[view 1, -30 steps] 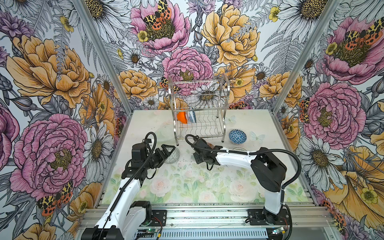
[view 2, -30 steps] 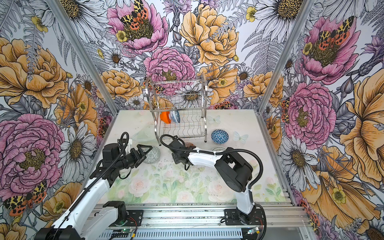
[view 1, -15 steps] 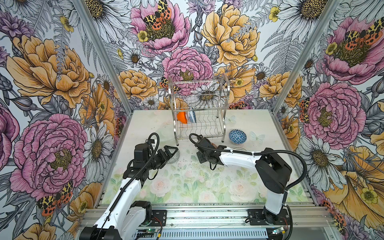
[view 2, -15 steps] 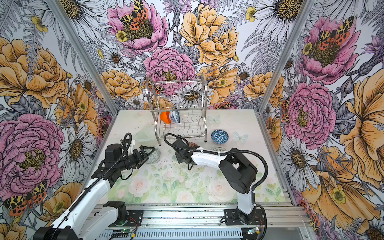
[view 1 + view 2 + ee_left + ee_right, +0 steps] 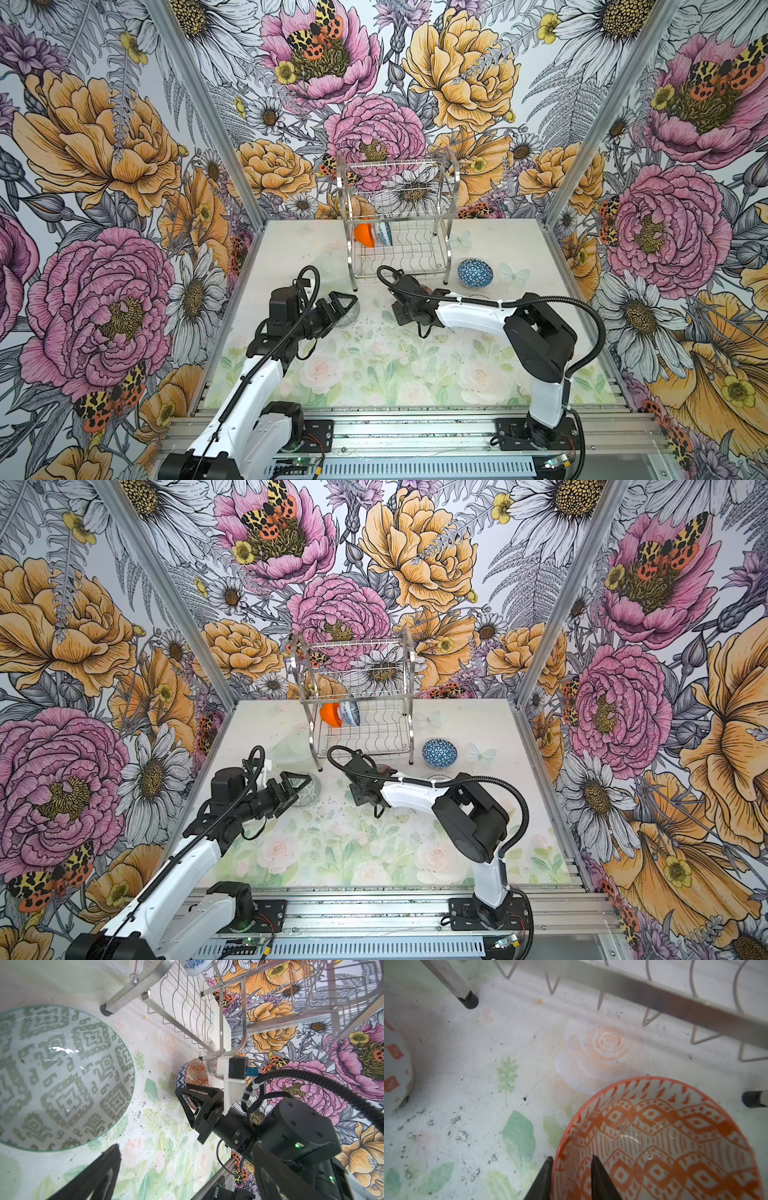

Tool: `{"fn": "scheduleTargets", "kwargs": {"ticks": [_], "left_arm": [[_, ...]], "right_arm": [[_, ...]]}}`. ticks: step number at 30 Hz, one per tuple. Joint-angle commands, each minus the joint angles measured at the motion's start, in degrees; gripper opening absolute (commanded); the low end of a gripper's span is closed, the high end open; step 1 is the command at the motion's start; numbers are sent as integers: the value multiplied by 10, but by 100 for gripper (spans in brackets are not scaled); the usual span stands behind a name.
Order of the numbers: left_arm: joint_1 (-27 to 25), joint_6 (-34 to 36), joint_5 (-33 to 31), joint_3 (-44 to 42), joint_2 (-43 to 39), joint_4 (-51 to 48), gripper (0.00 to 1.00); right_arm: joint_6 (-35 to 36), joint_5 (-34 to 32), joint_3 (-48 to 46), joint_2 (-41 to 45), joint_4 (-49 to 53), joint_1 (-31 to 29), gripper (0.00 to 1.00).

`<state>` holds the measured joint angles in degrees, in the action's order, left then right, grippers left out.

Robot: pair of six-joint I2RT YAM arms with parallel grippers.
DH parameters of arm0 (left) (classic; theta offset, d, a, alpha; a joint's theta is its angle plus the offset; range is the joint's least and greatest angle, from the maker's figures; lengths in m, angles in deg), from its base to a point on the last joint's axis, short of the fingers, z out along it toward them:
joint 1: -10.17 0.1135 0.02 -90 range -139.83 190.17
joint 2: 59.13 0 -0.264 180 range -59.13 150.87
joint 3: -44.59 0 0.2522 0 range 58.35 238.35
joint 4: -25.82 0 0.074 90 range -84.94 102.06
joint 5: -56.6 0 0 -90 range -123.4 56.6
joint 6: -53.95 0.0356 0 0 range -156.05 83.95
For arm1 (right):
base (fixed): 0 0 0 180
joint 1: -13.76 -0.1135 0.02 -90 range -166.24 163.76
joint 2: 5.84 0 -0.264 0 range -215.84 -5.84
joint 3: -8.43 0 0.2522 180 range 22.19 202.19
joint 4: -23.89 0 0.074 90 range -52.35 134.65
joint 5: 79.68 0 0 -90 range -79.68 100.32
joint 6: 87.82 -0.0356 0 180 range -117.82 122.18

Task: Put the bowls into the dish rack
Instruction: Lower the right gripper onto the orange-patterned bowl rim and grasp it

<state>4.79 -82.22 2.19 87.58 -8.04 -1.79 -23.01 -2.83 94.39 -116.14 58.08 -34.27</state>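
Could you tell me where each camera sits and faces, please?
Top views: high over the arm bases, looking down on dish rack and table; left arm and right arm visible.
Left wrist: low by grey-green bowl, facing the right gripper; own finger shows.
Right wrist: above the orange-white bowl; own fingertips straddle its rim.
Shared: both wrist views show that bowl.

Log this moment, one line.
left gripper open at green bowl | right gripper astride orange bowl rim, grip unclear | rack holds two bowls | blue bowl beside rack
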Motion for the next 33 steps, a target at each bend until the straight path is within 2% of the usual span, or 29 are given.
{"fn": "scheduleTargets", "kwargs": {"ticks": [1, 5, 12, 18, 23, 33], "left_arm": [[3, 0, -3, -8, -6, 12, 99], [3, 0, -4, -9, -4, 11, 99], [13, 1, -4, -9, -1, 11, 99], [6, 1, -3, -8, 1, 13, 99], [-20, 2, -12, -6, -3, 13, 99], [-34, 20, -61, 0, -26, -12, 99]], "right_arm": [[-5, 9, 24, -11, -2, 1, 30], [-6, 8, 23, -6, -2, 1, 21], [-3, 9, 19, -3, -2, 2, 14], [-3, 20, 27, -4, 2, 3, 1], [-8, 53, 35, 19, 6, 4, 0], [-38, 118, 53, 89, 3, 5, 0]]}}
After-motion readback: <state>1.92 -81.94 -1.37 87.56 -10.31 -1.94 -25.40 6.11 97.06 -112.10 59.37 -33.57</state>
